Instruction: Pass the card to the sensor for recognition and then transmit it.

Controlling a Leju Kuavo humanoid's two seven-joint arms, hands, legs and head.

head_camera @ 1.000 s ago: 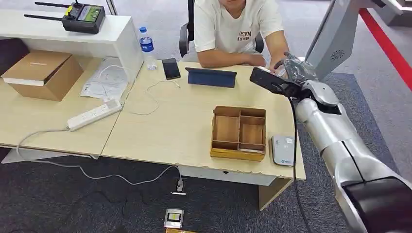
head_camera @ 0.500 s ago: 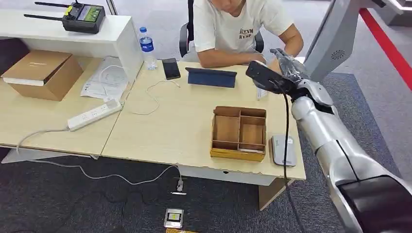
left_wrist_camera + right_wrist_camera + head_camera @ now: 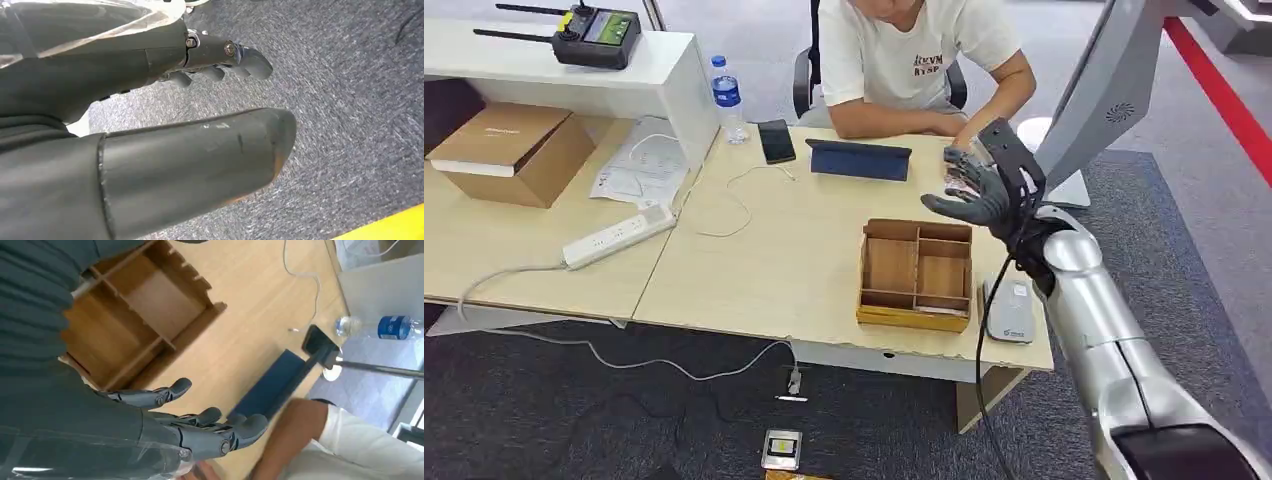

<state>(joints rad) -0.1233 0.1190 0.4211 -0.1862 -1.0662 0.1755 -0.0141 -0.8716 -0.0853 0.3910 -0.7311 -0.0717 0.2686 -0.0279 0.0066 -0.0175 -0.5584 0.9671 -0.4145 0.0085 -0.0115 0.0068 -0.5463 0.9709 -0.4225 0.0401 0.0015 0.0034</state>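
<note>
Card cannot be made out for certain; a pale blur between the robot's fingers and a person's hand [image 3: 957, 172] may be it. Nearest, the sensor [image 3: 1007, 310] lies at the table [image 3: 804, 260] edge, just beside a wooden tray [image 3: 915, 315]. Beyond the tray, the right hand [image 3: 977, 193] is held above the table, fingers spread and nothing seen gripped. The left hand [image 3: 150, 65] hangs over carpet, released and empty. For a clean handover, the fingers should be kept apart and the hand steadied until the card is plainly taken.
</note>
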